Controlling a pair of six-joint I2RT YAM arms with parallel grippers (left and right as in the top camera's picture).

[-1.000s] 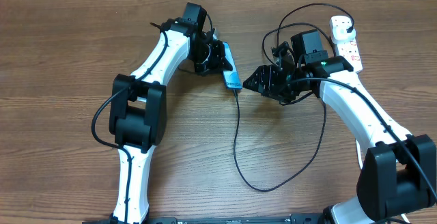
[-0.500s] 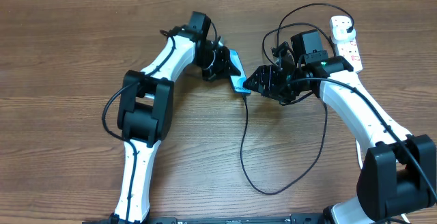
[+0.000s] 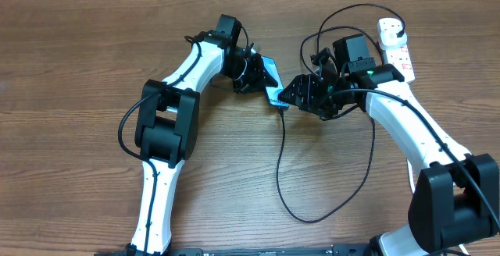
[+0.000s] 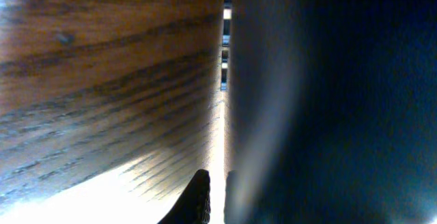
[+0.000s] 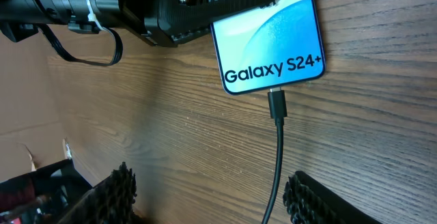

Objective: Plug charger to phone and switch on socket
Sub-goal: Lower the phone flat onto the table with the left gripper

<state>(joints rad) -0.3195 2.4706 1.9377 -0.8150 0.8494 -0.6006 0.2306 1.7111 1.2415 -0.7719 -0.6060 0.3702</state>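
The phone (image 3: 271,85) is held tilted with its light blue screen up, reading "Galaxy S24+" in the right wrist view (image 5: 272,43). My left gripper (image 3: 255,74) is shut on the phone's left long edge. In the left wrist view the phone (image 4: 328,101) fills the right side as a dark surface. The charger's connector tip (image 5: 276,104) sits in the phone's bottom edge. The charger cable (image 3: 278,170) loops down the table and back up right. My right gripper (image 5: 212,197) is open, with the cable running between its fingers untouched. The socket (image 3: 395,51) lies at the far right.
A white plug (image 3: 400,28) sits in the socket's far end. The cable's wide loop (image 3: 312,218) lies on the wood between the two arms. The table's far edge runs along the top of the overhead view.
My left gripper has carried the phone to the right, close to the right gripper's fingers, and the cable below shifted right with it. The right arm has not moved.
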